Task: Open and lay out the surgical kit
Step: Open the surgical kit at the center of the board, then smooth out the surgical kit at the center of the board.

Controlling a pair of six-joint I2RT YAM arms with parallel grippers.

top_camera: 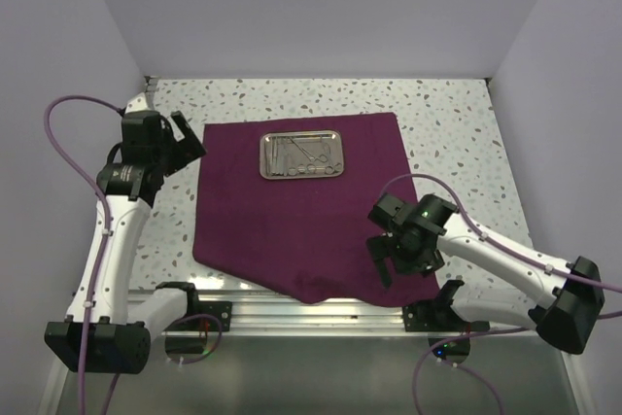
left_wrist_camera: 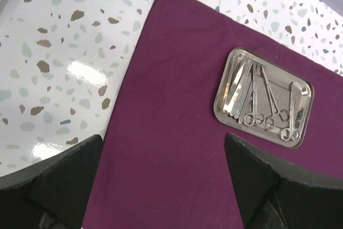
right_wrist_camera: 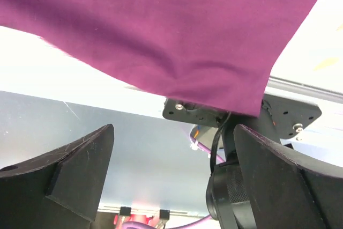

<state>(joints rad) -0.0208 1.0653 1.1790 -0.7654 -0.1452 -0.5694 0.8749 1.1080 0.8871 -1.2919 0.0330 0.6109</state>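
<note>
The surgical kit's maroon cloth lies spread flat on the speckled table. Its near right corner hangs over the table's front edge. On the cloth's far part sits the shiny steel tray, and in the left wrist view this tray holds several thin silver instruments side by side. My left gripper hovers open above the cloth's left edge; in its own view the left gripper has nothing between its fingers. My right gripper stands open at the cloth's near right corner, and seen from its wrist the right gripper is empty.
A metal rail with the arm mounts runs along the table's near edge. The right arm's base shows below the hanging corner. White walls close in the back and both sides. Bare speckled tabletop lies right of the cloth.
</note>
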